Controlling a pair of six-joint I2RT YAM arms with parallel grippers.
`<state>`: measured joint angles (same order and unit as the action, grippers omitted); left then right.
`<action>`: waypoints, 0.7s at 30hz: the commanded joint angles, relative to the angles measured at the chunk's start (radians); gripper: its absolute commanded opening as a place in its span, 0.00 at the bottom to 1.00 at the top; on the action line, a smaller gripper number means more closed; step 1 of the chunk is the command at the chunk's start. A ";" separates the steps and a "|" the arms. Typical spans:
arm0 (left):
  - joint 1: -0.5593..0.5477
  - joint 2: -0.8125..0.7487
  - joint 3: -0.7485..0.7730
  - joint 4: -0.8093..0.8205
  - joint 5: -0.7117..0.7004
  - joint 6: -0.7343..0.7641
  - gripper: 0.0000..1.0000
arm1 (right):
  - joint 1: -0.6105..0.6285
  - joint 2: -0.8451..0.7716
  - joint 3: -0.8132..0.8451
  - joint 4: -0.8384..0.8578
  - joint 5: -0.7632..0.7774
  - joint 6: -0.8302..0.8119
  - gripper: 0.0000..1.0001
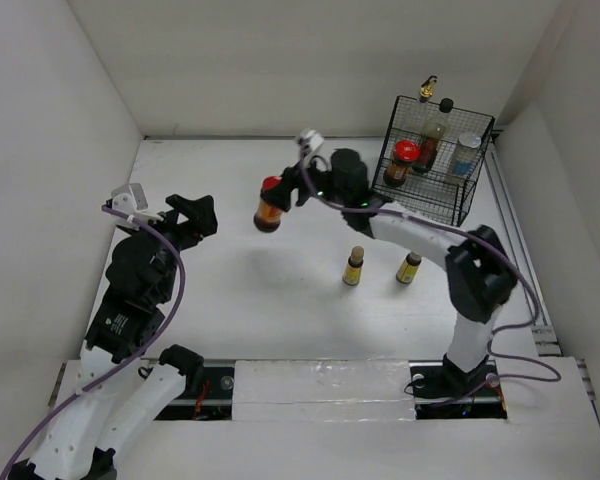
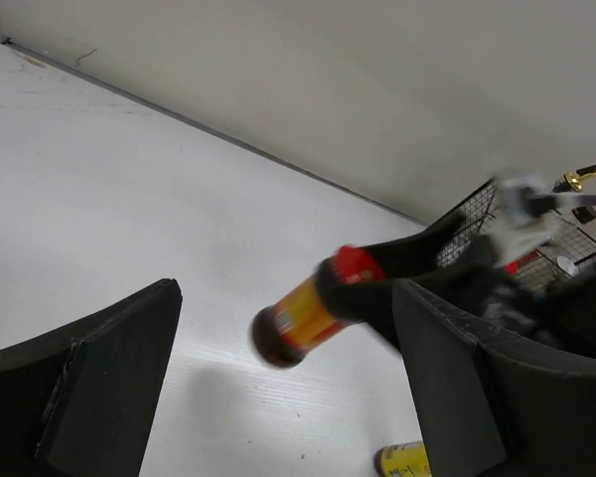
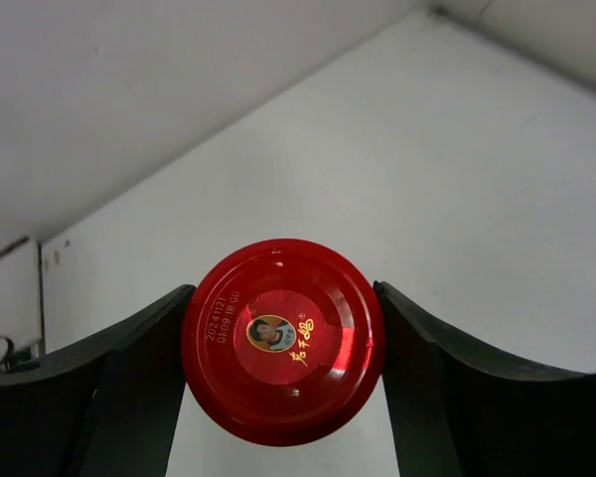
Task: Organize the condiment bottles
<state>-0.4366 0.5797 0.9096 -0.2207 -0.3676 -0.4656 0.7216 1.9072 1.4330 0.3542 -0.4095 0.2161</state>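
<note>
- Pinching the red-capped dark bottle (image 1: 269, 212) at its top, my right claw (image 1: 278, 192) has one finger on each side of the red cap (image 3: 283, 341). In the right wrist view the cap fills the gap between my black fingers (image 3: 119, 397) and touches both.
- That bottle hangs just left of centre in the top view. It is tilted, cap toward the upper right and base toward the lower left in the left wrist view. It is off the table (image 1: 230, 300), with its shadow lying apart from it on the white surface.
- My left claw (image 1: 195, 213) is spread with nothing between its fingers — it sits at the left of the top view, well apart from the held bottle.
- Two small yellow bottles (image 1: 354, 266) (image 1: 409, 268) stand upright on the table, lower right of the held bottle and near each other, beside my right forearm.
- A black wire basket (image 1: 460, 205) fills the upper right of the top view, close to the corner where the back wall (image 1: 300, 70) meets the right wall (image 1: 570, 170).
- It holds a red-capped jar (image 1: 404, 162), a black-capped bottle (image 1: 433, 140) and a pale shaker (image 1: 466, 155).
- A gold-spouted bottle (image 1: 427, 88) shows above the basket's rear rim — I cannot tell whether it stands inside or behind.
- Bare white table runs between my two claws and up toward the upper left of the frame. The left wall (image 1: 50, 120) and the back wall close it off there.
</note>
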 commanded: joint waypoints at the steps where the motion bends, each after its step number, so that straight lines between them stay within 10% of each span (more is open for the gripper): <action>1: 0.006 0.005 0.009 0.041 0.018 0.010 0.83 | -0.146 -0.282 -0.057 0.358 -0.040 0.112 0.41; 11: 0.006 0.034 0.009 0.041 0.056 0.010 0.83 | -0.625 -0.597 -0.260 0.105 0.133 0.112 0.39; 21: 0.006 0.052 0.009 0.050 0.085 0.010 0.83 | -0.895 -0.444 -0.132 0.051 0.135 0.138 0.36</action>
<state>-0.4366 0.6220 0.9096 -0.2188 -0.2951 -0.4656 -0.1463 1.4540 1.1927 0.2970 -0.2714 0.3138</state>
